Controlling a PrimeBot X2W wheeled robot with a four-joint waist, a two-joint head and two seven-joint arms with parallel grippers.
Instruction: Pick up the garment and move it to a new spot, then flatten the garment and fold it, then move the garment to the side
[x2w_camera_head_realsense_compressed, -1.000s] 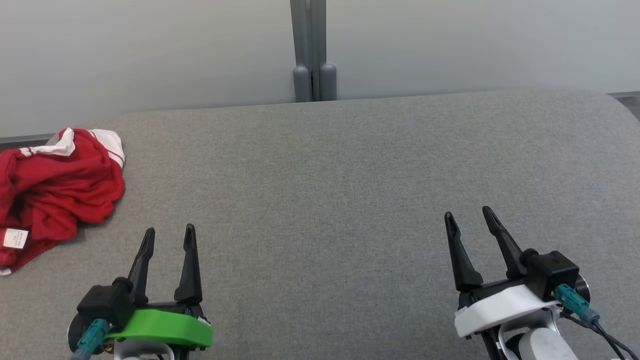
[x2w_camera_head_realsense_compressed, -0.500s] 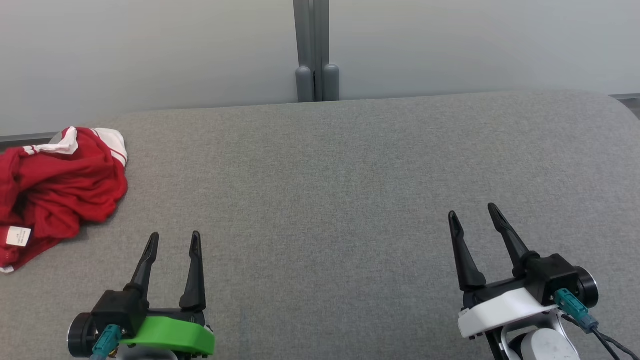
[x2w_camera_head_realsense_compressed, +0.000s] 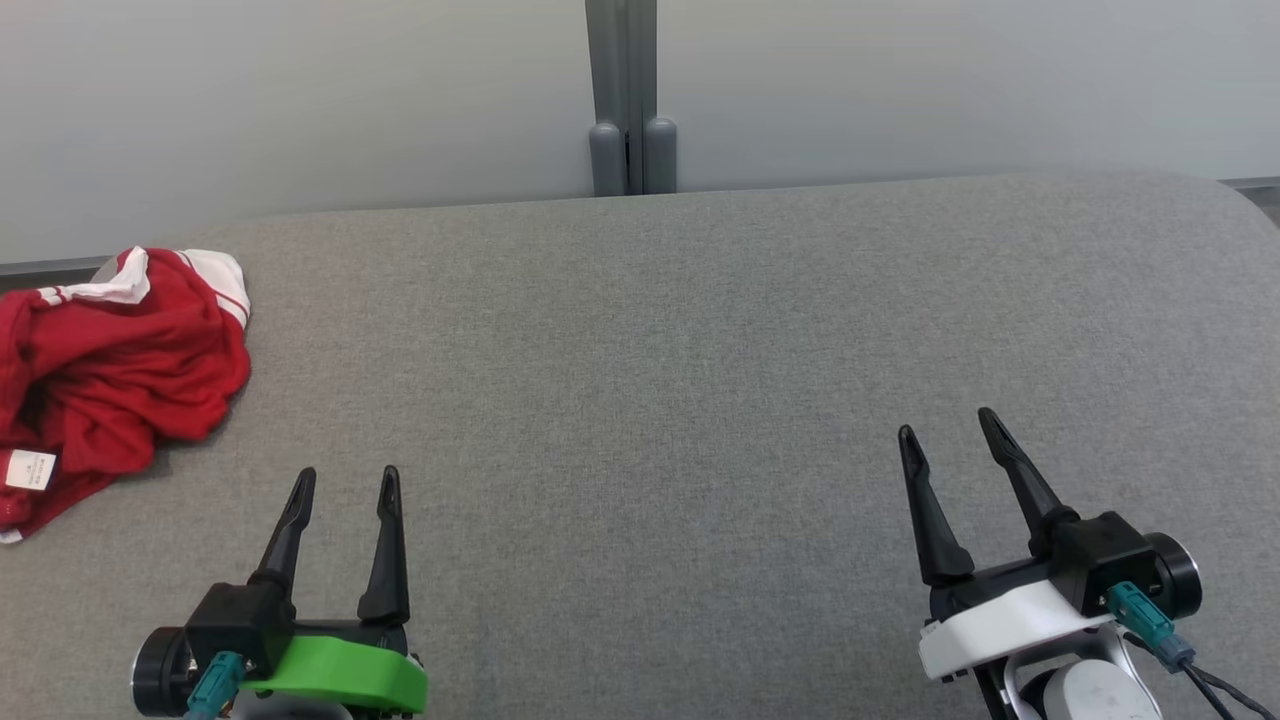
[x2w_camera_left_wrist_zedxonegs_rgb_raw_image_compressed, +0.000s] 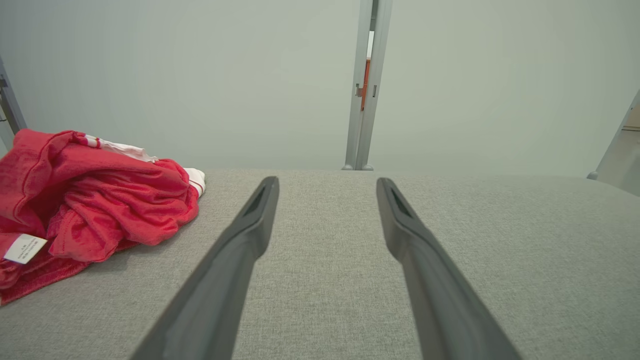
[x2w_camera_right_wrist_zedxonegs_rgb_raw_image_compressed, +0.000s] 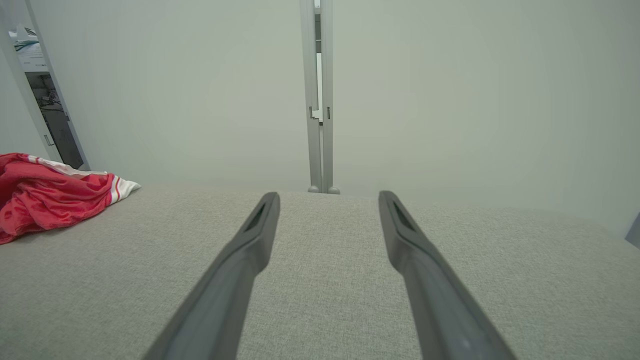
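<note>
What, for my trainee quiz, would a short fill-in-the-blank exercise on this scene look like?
1. The crumpled garment is mainly ____ with white trim.
2. It lies toward the robot's ____ side of the grey upholstered surface.
3. The left gripper and right gripper are each ____, not shut.

Missing words: red; left; open.

Looking matt and coarsely woven across the grey cloth table (x2w_camera_head_realsense_compressed: 650, 330); lying soft and crumpled as red fabric in the garment (x2w_camera_head_realsense_compressed: 120, 370); showing smooth matt plastic on the left gripper (x2w_camera_head_realsense_compressed: 347, 474).
</note>
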